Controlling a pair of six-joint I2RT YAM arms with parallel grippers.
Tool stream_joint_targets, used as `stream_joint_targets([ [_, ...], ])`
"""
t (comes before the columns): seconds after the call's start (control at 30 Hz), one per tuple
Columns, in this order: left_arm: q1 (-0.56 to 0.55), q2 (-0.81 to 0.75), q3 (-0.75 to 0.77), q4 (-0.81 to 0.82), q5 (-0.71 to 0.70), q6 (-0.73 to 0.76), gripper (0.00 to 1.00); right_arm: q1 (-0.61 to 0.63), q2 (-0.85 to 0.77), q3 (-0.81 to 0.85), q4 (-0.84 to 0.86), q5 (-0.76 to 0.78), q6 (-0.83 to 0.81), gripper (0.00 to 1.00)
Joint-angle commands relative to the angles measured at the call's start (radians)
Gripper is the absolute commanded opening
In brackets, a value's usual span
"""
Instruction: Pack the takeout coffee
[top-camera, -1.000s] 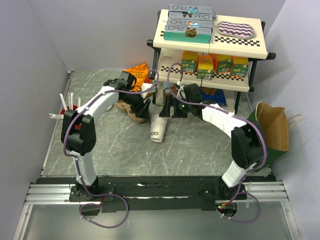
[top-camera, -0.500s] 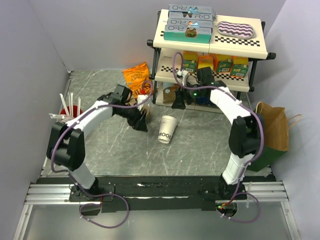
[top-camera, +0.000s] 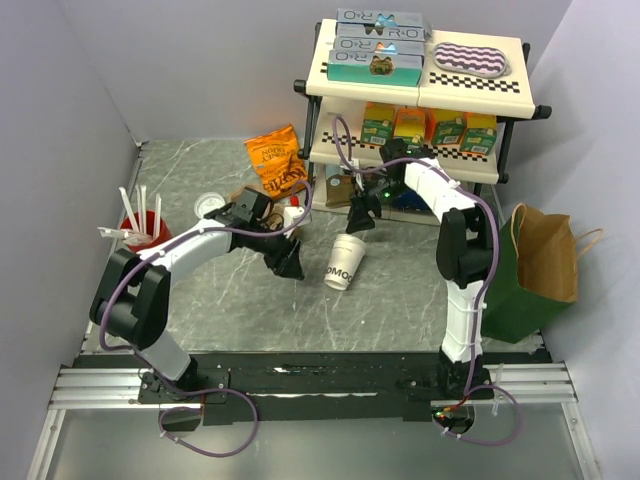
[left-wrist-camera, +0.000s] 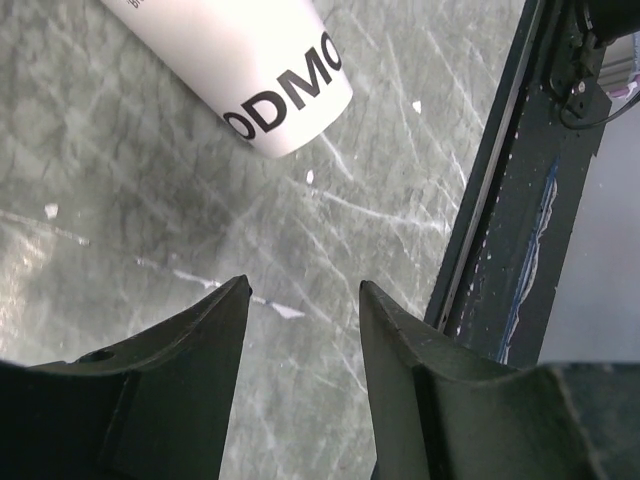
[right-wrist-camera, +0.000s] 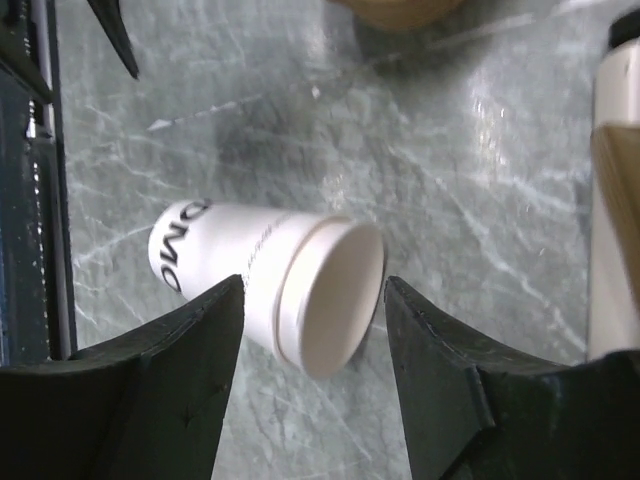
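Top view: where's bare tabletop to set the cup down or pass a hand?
Bare: the wide strip between the cup and the base rail; also the back-left corner beside the chip bag. Crowded: from the lid to the shelf foot.

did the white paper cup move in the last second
Yes. The small cream-white paper cup has shifted right: it was in line with the left leg of the white shelf rack and is now to the right of that leg.
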Motion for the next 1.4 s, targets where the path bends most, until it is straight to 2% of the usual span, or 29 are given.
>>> stream_joint_targets([
  [0.0, -0.021, -0.023, -0.014, 0.085, 0.015, -0.022, 0.54, -0.002, 0.055, 0.026, -0.147, -0.052, -0.119, 0.64],
  [0.13, -0.030, -0.062, -0.043, 0.119, -0.005, -0.021, 0.54, -0.003, 0.018, -0.020, -0.128, -0.027, -0.134, 0.64],
  [0.2, -0.055, -0.092, -0.067, 0.178, -0.030, 0.011, 0.55, -0.008, -0.031, -0.102, -0.060, -0.013, -0.078, 0.65],
  [0.33, -0.150, -0.155, -0.172, 0.345, -0.120, 0.082, 0.58, -0.036, -0.254, -0.346, 0.315, -0.013, 0.125, 0.70],
  [0.37, -0.200, -0.155, -0.185, 0.391, -0.157, 0.096, 0.60, -0.036, -0.288, -0.427, 0.360, 0.008, 0.148, 0.71],
  [0.43, -0.252, -0.160, -0.245, 0.575, -0.292, 0.085, 0.61, -0.036, -0.360, -0.494, 0.428, 0.029, 0.179, 0.73],
  [0.5, -0.320, -0.145, -0.276, 0.678, -0.416, 0.062, 0.62, -0.037, -0.382, -0.540, 0.463, 0.063, 0.170, 0.73],
  [0.57, -0.351, -0.120, -0.270, 0.770, -0.449, 0.032, 0.63, -0.054, -0.378, -0.535, 0.442, 0.068, 0.154, 0.73],
  [0.67, -0.365, -0.054, -0.219, 0.783, -0.449, 0.016, 0.62, -0.088, -0.333, -0.474, 0.387, 0.037, 0.127, 0.74],
  [0.77, -0.371, -0.014, -0.196, 0.804, -0.447, 0.008, 0.62, -0.097, -0.261, -0.381, 0.250, 0.004, 0.052, 0.76],
  [0.8, -0.372, 0.002, -0.184, 0.803, -0.447, 0.010, 0.61, -0.097, -0.241, -0.359, 0.180, -0.004, 0.015, 0.76],
  [0.97, -0.374, 0.033, -0.158, 0.755, -0.470, 0.036, 0.60, -0.099, -0.140, -0.279, 0.040, -0.035, -0.053, 0.76],
  [1.13, -0.368, 0.036, -0.162, 0.731, -0.481, 0.038, 0.60, -0.097, -0.077, -0.244, -0.113, -0.061, -0.106, 0.71],
  [1.37, -0.363, 0.007, -0.194, 0.735, -0.428, 0.008, 0.60, -0.108, -0.129, -0.308, -0.106, -0.014, -0.097, 0.69],
])
